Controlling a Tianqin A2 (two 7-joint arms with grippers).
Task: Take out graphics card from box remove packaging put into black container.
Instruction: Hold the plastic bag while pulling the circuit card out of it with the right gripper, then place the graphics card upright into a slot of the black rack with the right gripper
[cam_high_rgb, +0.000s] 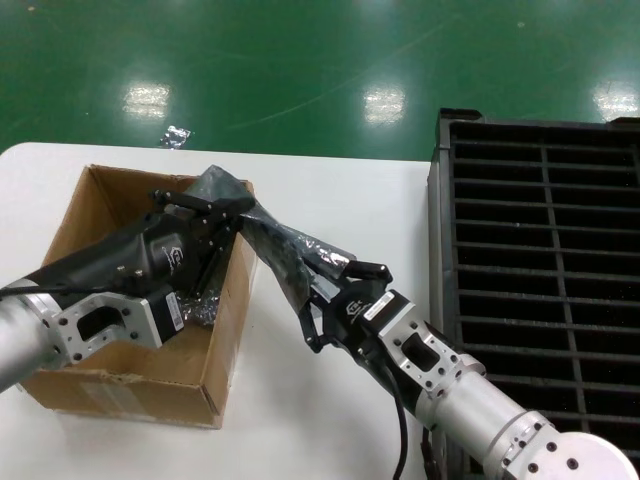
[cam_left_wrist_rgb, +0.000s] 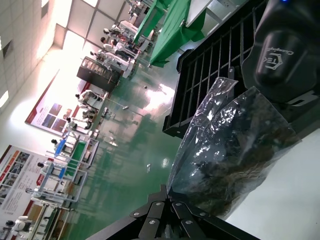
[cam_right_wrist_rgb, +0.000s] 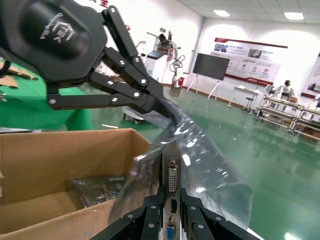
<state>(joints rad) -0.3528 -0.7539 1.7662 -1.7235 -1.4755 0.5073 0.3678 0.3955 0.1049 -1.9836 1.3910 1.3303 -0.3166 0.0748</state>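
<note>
Above the box (cam_high_rgb: 140, 300) rim: left tool (cam_high_rgb: 228, 222) pinches limp, slippery bag (cam_high_rgb: 275, 245); right tool (cam_high_rgb: 322, 300) clamps the card's (cam_right_wrist_rgb: 172, 200) stiff metal bracket — fragile.

Two tools, left (cam_high_rgb: 232, 222) and right (cam_high_rgb: 322, 285), one cardboard box (cam_high_rgb: 228, 330), one crinkly antistatic bag (cam_high_rgb: 270, 240), one graphics card (cam_right_wrist_rgb: 172, 192), a second bagged board (cam_right_wrist_rgb: 97, 189), one black container (cam_high_rgb: 545, 250), one desk (cam_high_rgb: 340, 210).
</note>
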